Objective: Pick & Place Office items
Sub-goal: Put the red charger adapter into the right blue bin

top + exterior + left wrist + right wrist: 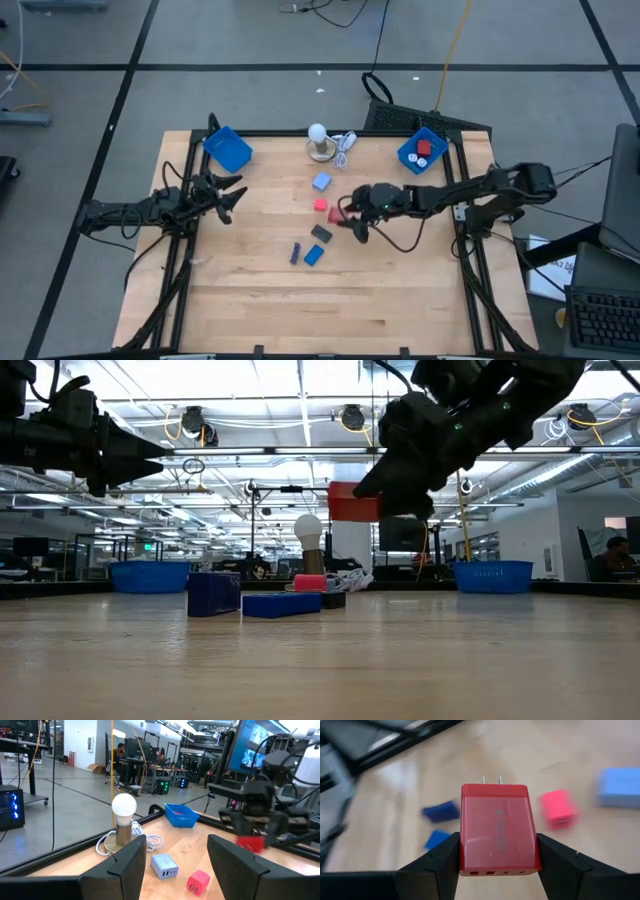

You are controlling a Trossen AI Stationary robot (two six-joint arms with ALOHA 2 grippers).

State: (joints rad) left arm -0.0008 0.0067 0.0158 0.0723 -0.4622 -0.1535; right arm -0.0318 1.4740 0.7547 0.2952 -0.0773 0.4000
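The right gripper (498, 851) clamps a red charger (498, 837) above the table (260, 290); the left gripper (228, 196) waits agape.

Floor (250, 40): grey, crossed by dark lines, as I see from above | Ceiling (300, 390): exposed, with long strip lights | Desks with monitors (150, 770) beyond the table, a person (119, 751) seated there | Large screen (252, 750) close by | Cables (340, 10) trail over the floor
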